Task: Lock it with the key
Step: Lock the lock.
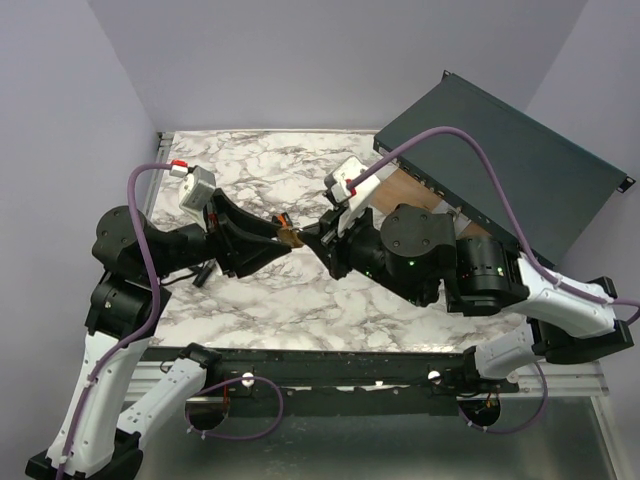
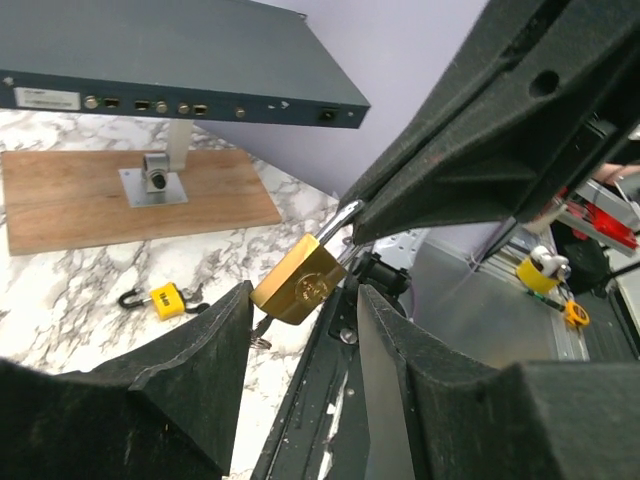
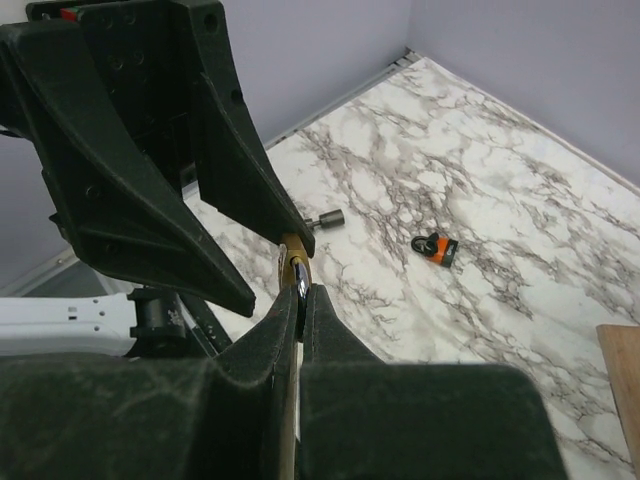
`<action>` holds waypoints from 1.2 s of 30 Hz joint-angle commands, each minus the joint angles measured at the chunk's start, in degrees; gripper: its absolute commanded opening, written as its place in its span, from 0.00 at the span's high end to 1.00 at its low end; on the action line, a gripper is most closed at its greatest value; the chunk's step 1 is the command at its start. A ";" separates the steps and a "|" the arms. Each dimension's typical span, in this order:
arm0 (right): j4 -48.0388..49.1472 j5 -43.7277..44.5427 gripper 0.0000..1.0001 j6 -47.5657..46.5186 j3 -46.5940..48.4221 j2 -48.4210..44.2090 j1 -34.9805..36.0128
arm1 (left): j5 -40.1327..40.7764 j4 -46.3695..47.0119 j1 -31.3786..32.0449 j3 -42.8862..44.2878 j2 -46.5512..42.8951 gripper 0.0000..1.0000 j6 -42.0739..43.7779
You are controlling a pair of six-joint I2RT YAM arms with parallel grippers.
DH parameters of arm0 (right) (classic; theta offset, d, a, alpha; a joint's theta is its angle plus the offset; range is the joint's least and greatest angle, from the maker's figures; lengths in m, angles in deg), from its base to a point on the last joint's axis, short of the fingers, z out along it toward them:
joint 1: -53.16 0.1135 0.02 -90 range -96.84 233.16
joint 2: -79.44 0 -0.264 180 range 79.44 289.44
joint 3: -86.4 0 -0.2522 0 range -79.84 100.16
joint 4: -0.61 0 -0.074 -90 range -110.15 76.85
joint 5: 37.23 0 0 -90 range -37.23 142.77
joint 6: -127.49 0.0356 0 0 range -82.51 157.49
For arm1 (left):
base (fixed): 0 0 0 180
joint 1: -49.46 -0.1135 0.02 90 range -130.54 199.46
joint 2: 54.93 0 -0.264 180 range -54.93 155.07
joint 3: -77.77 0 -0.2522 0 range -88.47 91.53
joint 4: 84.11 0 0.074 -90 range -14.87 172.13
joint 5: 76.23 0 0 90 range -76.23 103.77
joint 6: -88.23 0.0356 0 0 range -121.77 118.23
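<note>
A brass padlock [image 2: 300, 282] hangs in the air over the middle of the table. My right gripper [image 3: 302, 292] is shut on its steel shackle [image 2: 340, 215]. A dark key with a small ring [image 2: 261, 338] sticks out of the lock's underside. My left gripper [image 2: 305, 292] is open. Its two fingertips stand on either side of the brass body, and I see no contact with it. From above, both grippers meet at the padlock [image 1: 290, 237] in the middle of the marble table [image 1: 260, 170].
A small yellow padlock [image 2: 165, 299] lies on the marble, and a short black cylinder [image 3: 325, 220] lies far from it. A wooden board with a metal latch [image 2: 140, 195] sits at the back right under a dark rack unit [image 1: 510, 150]. Pale lavender walls close in the table.
</note>
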State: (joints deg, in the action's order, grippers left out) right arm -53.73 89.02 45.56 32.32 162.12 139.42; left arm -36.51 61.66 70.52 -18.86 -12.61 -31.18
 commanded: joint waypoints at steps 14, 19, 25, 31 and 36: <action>-3.46 -14.84 0.99 2.92 6.00 -4.92 0.14 | -17.00 16.26 -1.90 -3.10 -0.08 0.61 -7.93; -3.59 -15.77 0.99 3.31 6.14 -4.54 0.07 | -18.43 22.06 -1.96 -4.27 -0.26 0.61 -11.58; -3.22 -15.30 0.99 3.44 5.94 -4.35 0.14 | -19.45 26.05 -1.99 -4.92 -0.33 0.64 -14.02; -2.81 -14.39 0.99 3.51 5.97 -4.34 0.13 | -20.09 26.53 -2.06 -5.18 -0.30 0.83 -14.27; -2.41 -14.03 0.99 3.34 5.55 -4.62 0.12 | -20.46 26.33 -2.00 -5.53 -0.59 1.00 -14.10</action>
State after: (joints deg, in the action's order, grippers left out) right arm -56.79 74.77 48.51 37.00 157.79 139.42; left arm -54.74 86.32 68.90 -23.80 -12.36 -45.08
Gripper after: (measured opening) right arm 0.015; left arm 0.067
